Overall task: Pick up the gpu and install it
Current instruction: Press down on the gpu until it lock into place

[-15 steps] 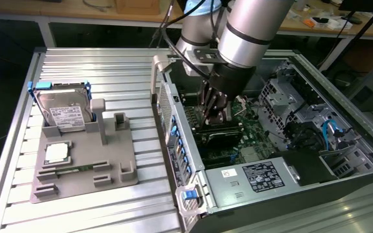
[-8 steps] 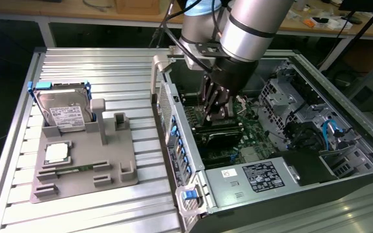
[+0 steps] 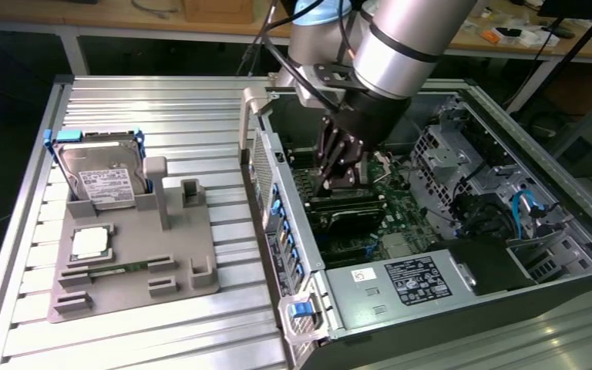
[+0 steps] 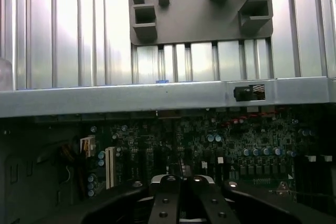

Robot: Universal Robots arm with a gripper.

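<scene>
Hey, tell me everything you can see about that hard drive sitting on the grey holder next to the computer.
The hard drive is a boxy, silvery metal unit with a white printed label on its broad face and blue plastic rails along its sides. It stands on edge, leaning slightly back, with its lower end seated in a slot of the grey holder at the exterior view's left. The label faces the camera. Only the holder touches it.

Cluttered wooden workbench (image 3: 173,11) behind

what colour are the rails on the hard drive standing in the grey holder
Blue. The rails run along the sides of the silver hard drive, clearest in the exterior view.
</scene>
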